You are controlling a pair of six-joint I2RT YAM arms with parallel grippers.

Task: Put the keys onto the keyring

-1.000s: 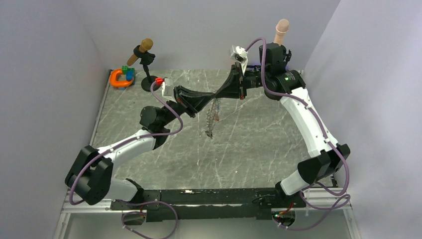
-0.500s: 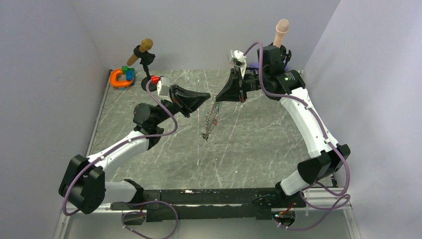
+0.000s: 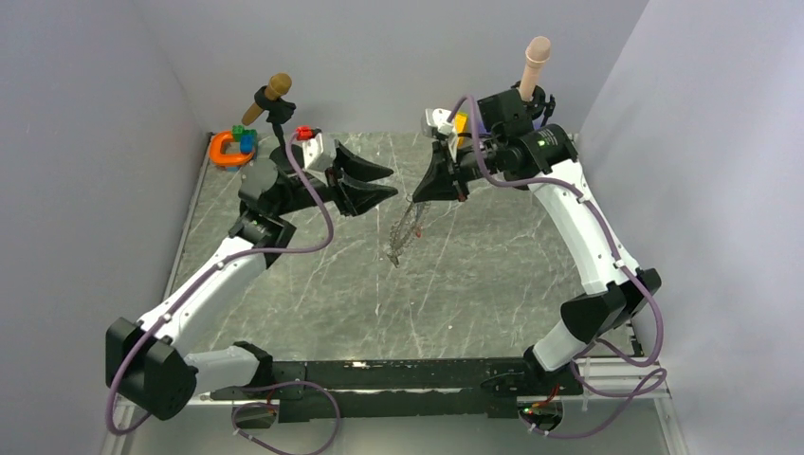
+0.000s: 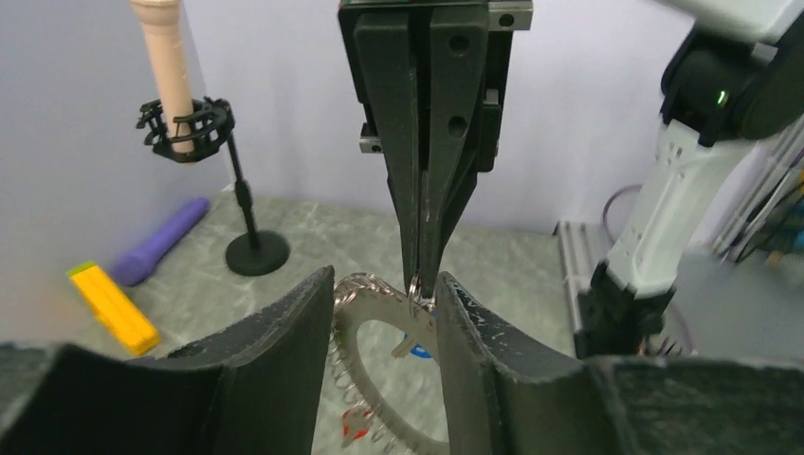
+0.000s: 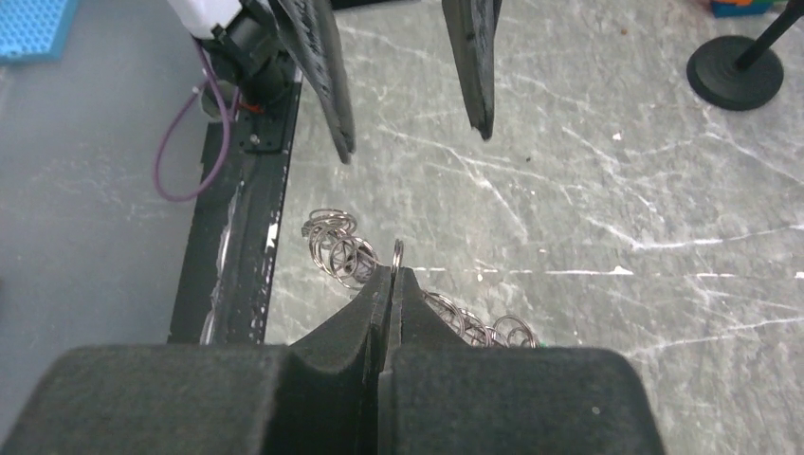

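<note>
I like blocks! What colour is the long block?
The block is yellow; the left wrist view shows it best.

Table (image 3: 493, 284): grey marble-look slab with white veins. Far left corner: an orange C-shaped plastic toy (image 3: 226, 152) lay flat, small green and blue blocks (image 3: 244, 138) against its inner curve. Just beside it stood a black round-footed stand (image 3: 277, 116) with a brown head. Far right: a second black stand (image 4: 257, 254) held a beige peg. Near its foot lay a purple cylinder (image 4: 163, 242) and a long yellow block (image 4: 112, 305). A grey metal keyring (image 3: 403, 232) hung toward mid-table; contact unclear.
</note>
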